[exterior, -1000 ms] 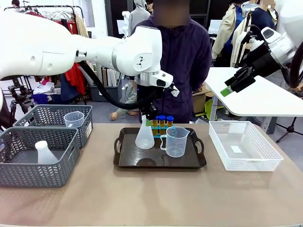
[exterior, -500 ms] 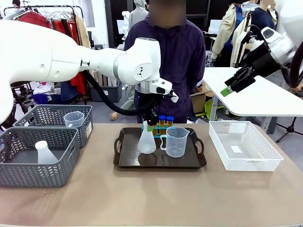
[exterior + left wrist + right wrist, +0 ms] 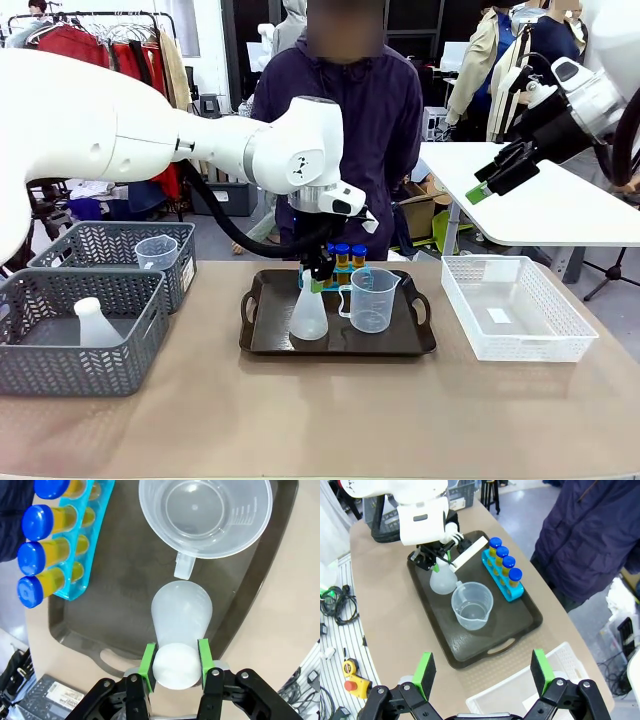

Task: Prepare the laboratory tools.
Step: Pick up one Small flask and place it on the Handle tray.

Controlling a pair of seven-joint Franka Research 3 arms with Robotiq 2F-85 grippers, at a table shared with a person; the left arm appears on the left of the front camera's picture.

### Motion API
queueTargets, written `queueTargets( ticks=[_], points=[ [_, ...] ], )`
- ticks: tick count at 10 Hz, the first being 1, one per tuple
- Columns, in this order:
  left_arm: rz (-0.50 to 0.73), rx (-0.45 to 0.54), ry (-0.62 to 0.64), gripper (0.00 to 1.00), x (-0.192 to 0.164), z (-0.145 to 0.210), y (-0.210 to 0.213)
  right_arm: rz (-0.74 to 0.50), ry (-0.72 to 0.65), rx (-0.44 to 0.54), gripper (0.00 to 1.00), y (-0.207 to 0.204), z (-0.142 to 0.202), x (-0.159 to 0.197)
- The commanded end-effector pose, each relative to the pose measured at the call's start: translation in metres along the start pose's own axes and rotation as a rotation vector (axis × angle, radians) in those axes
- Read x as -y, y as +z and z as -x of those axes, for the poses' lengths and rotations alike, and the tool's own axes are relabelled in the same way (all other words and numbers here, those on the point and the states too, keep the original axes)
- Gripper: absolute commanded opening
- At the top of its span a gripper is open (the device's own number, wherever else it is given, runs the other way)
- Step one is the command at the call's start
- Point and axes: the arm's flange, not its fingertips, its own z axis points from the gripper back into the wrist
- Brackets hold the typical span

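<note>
A translucent white conical flask stands upright at the front left of the dark tray, with my left gripper shut on its neck from above. In the left wrist view the green pads squeeze the flask's neck. The clear handled beaker stands just to the flask's right, its handle close to the flask. Blue-capped yellow tubes sit in a blue rack at the tray's back. My right gripper hangs open high on the right, its fingers wide apart.
Two grey baskets at the left hold another flask and another beaker. A white mesh basket stands right of the tray. A person stands behind the table's far edge.
My left gripper has come down with the flask in it. The right arm has not moved.
</note>
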Motion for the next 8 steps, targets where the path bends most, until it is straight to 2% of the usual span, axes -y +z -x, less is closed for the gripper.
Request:
queueTargets(
  ticks=[1,2,7,8],
  points=[
    [-0.008,0.020,0.027,0.00,-0.0016,0.0105,-0.0016,-0.007,0.002,0.018,1.00,0.0003,-0.0009,0.0003],
    [0.001,0.031,0.043,0.06,-0.0026,0.0122,-0.0031,-0.007,0.002,0.018,1.00,0.0003,-0.0009,0.0003],
    [-0.006,0.050,0.059,1.00,-0.0052,0.0175,0.0010,-0.007,0.002,0.018,1.00,0.0003,-0.0009,0.0003],
    [-0.010,0.050,0.059,1.00,-0.0051,0.0191,0.0050,-0.007,0.002,0.018,1.00,0.0003,-0.0009,0.0003]
  ],
)
